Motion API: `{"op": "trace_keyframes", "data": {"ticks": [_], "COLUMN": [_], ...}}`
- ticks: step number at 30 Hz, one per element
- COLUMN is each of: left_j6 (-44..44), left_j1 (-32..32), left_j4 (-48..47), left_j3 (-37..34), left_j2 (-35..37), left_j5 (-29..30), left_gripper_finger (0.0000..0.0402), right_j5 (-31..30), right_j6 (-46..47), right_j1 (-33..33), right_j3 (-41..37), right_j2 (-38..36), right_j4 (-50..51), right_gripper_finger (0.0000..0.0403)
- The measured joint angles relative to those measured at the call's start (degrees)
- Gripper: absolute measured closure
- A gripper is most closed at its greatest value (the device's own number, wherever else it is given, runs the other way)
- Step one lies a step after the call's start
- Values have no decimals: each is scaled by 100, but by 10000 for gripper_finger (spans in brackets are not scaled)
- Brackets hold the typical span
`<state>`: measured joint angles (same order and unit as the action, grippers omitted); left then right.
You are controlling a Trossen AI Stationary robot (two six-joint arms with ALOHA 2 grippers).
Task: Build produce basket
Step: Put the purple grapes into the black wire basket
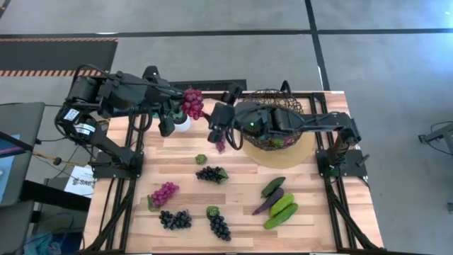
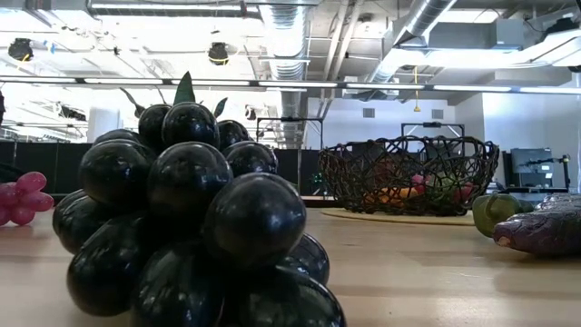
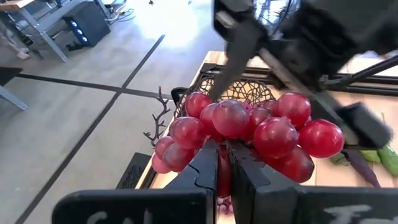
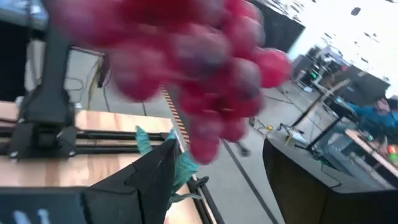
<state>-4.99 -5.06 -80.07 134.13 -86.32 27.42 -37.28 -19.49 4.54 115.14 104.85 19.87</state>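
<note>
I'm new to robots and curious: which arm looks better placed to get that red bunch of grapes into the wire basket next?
Probably the right. The left gripper's fingers are shut on the red toy grape bunch, held up beside the dark brown wire basket. The right gripper is open nearby, holding nothing.

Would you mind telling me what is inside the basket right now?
Through the basket's weave, orange, red and green produce shows low inside. From above, the right arm covers most of it, so single pieces cannot be told.
</note>
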Motion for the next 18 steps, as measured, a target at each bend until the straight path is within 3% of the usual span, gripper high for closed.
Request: {"op": "trace_keyframes", "data": {"ticks": [18], "left_j6": [-77], "left_j1": [0], "left_j4": [0], "left_j3": [0], "left_j2": [-4], "left_j5": [-20], "left_gripper_finger": [401], "right_j5": [263], "right_j6": [-134], "right_j1": [-277], "right_j3": [-3], "right_j2": [326], "right_j4": [-718], "right_gripper_finger": [148]}}
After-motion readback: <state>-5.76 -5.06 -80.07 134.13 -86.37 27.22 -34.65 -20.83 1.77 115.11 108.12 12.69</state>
